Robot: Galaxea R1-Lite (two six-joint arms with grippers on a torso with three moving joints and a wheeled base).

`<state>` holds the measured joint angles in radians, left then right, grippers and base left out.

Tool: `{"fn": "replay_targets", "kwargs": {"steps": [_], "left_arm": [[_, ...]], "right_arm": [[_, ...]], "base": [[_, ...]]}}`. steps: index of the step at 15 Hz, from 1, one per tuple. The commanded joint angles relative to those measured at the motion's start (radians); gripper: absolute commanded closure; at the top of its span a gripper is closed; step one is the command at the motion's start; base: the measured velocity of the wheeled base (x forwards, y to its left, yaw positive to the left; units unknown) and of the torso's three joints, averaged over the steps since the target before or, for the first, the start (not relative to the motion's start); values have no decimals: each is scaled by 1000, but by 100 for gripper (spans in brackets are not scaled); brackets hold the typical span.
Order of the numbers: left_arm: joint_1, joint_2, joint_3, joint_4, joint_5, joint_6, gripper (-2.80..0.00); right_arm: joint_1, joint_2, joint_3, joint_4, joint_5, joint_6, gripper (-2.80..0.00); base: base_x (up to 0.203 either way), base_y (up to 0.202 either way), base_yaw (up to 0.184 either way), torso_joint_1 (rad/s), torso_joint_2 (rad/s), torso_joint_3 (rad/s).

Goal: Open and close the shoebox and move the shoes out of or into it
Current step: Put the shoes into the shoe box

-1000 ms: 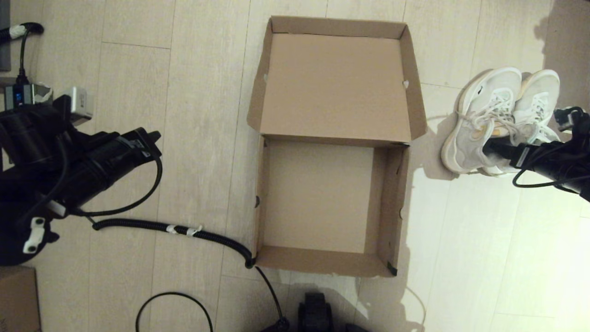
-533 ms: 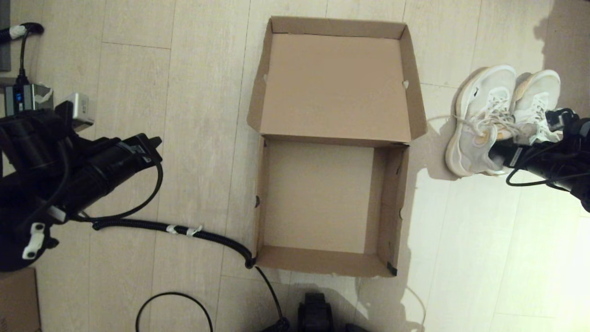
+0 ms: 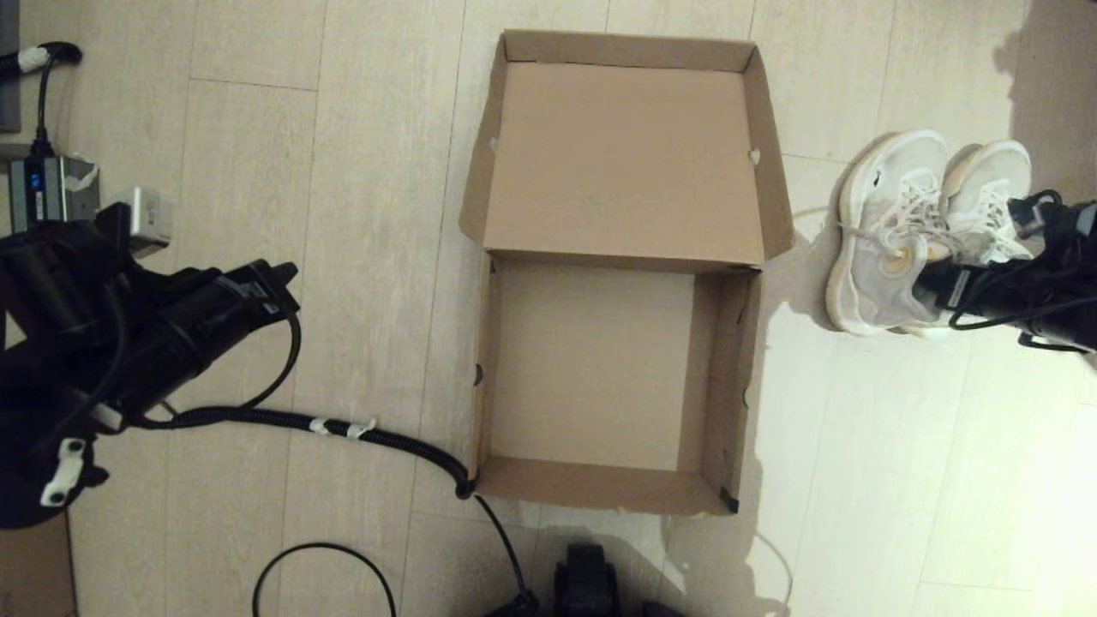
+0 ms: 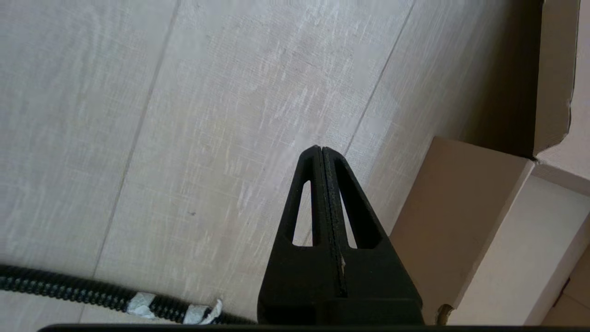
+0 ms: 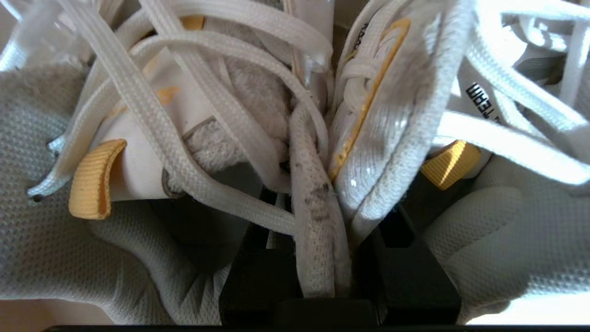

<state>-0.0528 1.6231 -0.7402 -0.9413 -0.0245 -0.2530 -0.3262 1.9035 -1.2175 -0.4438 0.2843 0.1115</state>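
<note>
Shoes (image 3: pixel 921 227): 2 of them, white mesh w/ yellow accents, side by side on the floor (image 3: pixel 257 171) to the robot's right of the shoebox (image 3: pixel 600 377), apart from it. Right gripper (image 3: pixel 930 278) sits at their heel end. In the right wrist view its fingers (image 5: pixel 405 272) are closed on the 2 inner collars pressed together between them, w/ a lace caught in the pinch too. Judgement: one pinch on both collars lets 1 arm carry the pair at once.

Shoebox, 1 only, is mid-floor straight ahead, lid (image 3: pixel 621 154) flapped fully back & lying open, inside bare, so prob. the shoes are meant to go in; nothing blocks the drop.

Left gripper (image 4: pixel 321 154) hangs over bare floor just beside the box's left wall, fingers closed on nothing, looks idle. 1 black corrugated cable (image 3: pixel 377 437) runs along the floor to the box's near left corner.
</note>
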Motion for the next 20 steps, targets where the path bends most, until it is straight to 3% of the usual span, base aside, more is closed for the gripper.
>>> {"fn": "replay_targets", "kwargs": {"steps": [1,2,4,9,12,14,16,20], "left_arm": [[2,-22,3,-2,0,-1,0],[2,-29,8,2,1,3,0],[1,-42,21,7,3,11,0],[1,-104,97,21,17,115,0],[1,-137,122,24,18,124,0],[1,-155,135,38,18,123,0],[1,-160,137,39,20,123,0],[2,-158,137,38,23,118,0]], "right_arm": [[1,-118,-64,217,2,15,0],[1,-178,-115,355,2,36,0],[1,-288,-169,505,1,60,0],[-10,-545,-177,723,21,69,0],[-5,-672,-117,823,136,65,0],[58,-703,-72,832,169,63,0],[147,-707,-31,831,115,63,0],[456,-683,30,704,-196,66,0]], "base": [[0,0,0,0,0,0],[0,0,0,0,0,0],[0,0,0,0,0,0],[0,0,0,0,0,0],[0,0,0,0,0,0],[0,0,0,0,0,0],[0,0,0,0,0,0],[0,0,0,0,0,0]]}}
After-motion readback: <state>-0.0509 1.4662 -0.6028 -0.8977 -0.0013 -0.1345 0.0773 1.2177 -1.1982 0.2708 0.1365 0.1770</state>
